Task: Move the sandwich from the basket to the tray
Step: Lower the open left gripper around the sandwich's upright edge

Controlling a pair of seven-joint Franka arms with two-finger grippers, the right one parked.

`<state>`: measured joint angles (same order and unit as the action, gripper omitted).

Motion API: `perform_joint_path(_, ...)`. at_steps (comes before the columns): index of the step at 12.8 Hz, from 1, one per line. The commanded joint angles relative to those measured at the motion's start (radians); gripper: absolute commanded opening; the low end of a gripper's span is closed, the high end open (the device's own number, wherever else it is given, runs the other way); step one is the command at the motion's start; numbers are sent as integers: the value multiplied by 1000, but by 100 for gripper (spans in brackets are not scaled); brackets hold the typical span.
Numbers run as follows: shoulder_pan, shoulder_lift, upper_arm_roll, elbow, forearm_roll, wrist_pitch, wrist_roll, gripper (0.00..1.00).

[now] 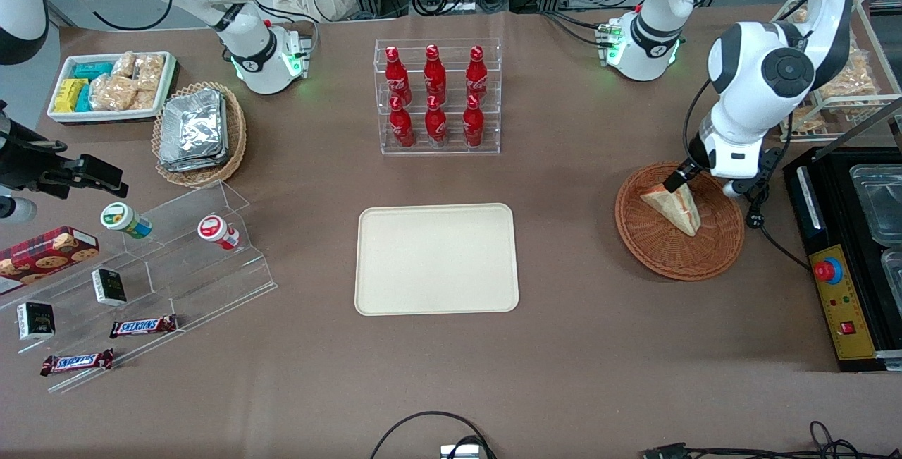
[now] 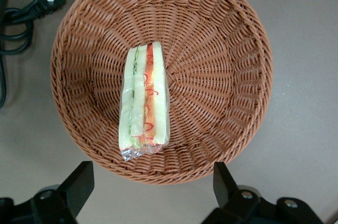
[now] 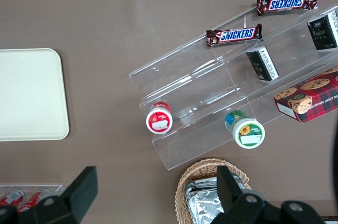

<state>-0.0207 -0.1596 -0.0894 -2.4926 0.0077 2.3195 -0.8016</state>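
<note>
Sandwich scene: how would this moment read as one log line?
end effector: open, above basket | sandwich: in basket, ungrasped | tray: empty

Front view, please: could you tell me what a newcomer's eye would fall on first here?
Probably the red bottles in their clear rack, standing farther from the camera than the empty cream tray at the table's middle. Next, the working arm's open hand poised above the wrapped sandwich in the reddish wicker basket toward that arm's end.
</note>
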Motion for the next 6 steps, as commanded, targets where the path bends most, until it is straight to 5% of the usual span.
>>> perform_joint_path(1, 4, 20, -4, -43, 0, 79, -53, 100)
perform_joint_path(6, 4, 72, -4, -65, 0, 159, -105, 100)
